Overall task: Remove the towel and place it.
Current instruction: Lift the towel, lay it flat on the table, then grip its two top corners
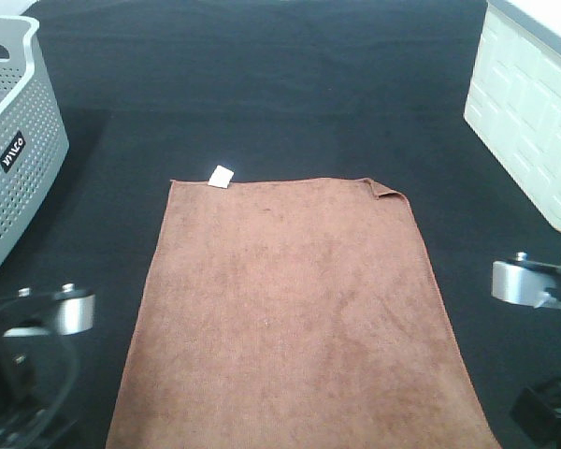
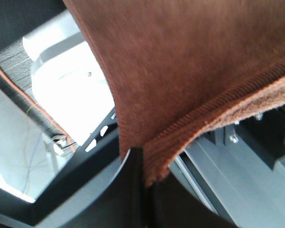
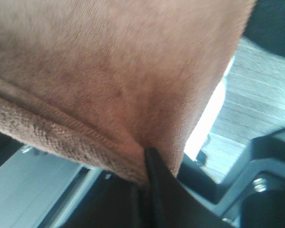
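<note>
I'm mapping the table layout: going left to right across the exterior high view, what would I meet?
grey perforated basket → brown towel → white panelled container

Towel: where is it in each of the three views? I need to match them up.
Exterior high: the towel lies spread across the centre and bottom, white tag at its far corner.
Left wrist: the towel fills the picture's upper right, a corner pinched by the left gripper.
Right wrist: the towel fills the upper left, pinched by the right gripper.
Shared landmark: the towel's stitched hem.
</note>
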You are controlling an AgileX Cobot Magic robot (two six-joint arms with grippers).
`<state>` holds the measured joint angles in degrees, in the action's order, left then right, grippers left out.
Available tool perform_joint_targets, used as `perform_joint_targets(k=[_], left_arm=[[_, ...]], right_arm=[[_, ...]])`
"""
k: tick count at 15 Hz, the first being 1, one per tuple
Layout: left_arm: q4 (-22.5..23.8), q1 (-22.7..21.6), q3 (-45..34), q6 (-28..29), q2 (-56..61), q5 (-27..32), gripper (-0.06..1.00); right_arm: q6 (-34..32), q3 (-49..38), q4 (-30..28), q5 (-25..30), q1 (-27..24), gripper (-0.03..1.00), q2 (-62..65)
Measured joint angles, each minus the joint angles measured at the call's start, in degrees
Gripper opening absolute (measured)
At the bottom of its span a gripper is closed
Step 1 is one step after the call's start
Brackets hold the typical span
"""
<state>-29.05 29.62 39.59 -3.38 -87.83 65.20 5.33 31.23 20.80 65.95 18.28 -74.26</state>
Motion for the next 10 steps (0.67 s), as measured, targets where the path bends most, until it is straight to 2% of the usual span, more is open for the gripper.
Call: perform_joint_targets(k=[4, 7, 9, 10], left_arm=[[1.55, 0.52, 4.47, -1.43, -7.96, 0.00, 0.00], [2.23, 4.41, 4.58, -1.72, -11.00, -0.52, 0.00], [3.04, 6.19, 4.98, -1.72, -11.17, -0.97, 0.03], [3.09, 6.19, 5.67, -1.66, -11.17, -1.09, 0.14]], right_arm=[[0.11, 0.00, -1.20, -5.44, -0.06, 0.00, -8.65], [1.60, 0.00, -0.23, -6.82, -0.17, 0.00, -10.83], [1.60, 0.00, 0.00, -6.82, -0.17, 0.10, -10.83], [1.60, 0.00, -0.06, -6.70, -0.29, 0.26, -10.83]])
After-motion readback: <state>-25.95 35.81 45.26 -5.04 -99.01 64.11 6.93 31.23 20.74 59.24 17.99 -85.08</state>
